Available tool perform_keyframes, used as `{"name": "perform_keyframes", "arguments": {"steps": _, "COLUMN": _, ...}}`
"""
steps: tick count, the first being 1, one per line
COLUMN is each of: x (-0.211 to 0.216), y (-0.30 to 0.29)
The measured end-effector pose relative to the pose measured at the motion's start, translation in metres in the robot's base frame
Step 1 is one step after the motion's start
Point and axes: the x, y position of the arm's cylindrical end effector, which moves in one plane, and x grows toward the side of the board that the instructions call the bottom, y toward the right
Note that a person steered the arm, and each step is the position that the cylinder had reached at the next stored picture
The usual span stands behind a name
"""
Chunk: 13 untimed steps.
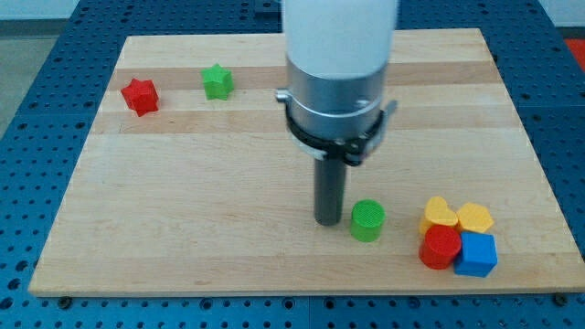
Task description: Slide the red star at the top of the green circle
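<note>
My tip (328,219) rests on the tabletop (183,238), just left of the one green circle (367,220); whether they touch I cannot tell. No claw here, only a bare rod.

One red star (140,96) sits upper left, one green star (218,81) near it.

Lower right clusters two yellow blocks (440,213) (475,217), one red cylinder (441,246), one blue block (476,254) near the edge.
</note>
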Motion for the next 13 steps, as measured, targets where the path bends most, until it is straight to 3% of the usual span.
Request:
{"name": "perform_keyframes", "arguments": {"steps": 1, "x": 0.013, "y": 0.034}}
{"name": "perform_keyframes", "arguments": {"steps": 2, "x": 0.020, "y": 0.030}}
{"name": "perform_keyframes", "arguments": {"steps": 3, "x": 0.008, "y": -0.038}}
{"name": "perform_keyframes", "arguments": {"steps": 5, "x": -0.082, "y": -0.210}}
{"name": "perform_keyframes", "arguments": {"steps": 7, "x": -0.148, "y": -0.338}}
{"name": "perform_keyframes", "arguments": {"steps": 8, "x": -0.178, "y": -0.339}}
{"name": "perform_keyframes", "arguments": {"steps": 9, "x": -0.214, "y": -0.302}}
{"name": "perform_keyframes", "arguments": {"steps": 10, "x": -0.203, "y": -0.222}}
{"name": "perform_keyframes", "arguments": {"steps": 11, "x": -0.146, "y": -0.137}}
{"name": "perform_keyframes", "arguments": {"steps": 12, "x": -0.114, "y": -0.098}}
{"name": "perform_keyframes", "arguments": {"steps": 13, "x": -0.116, "y": -0.125}}
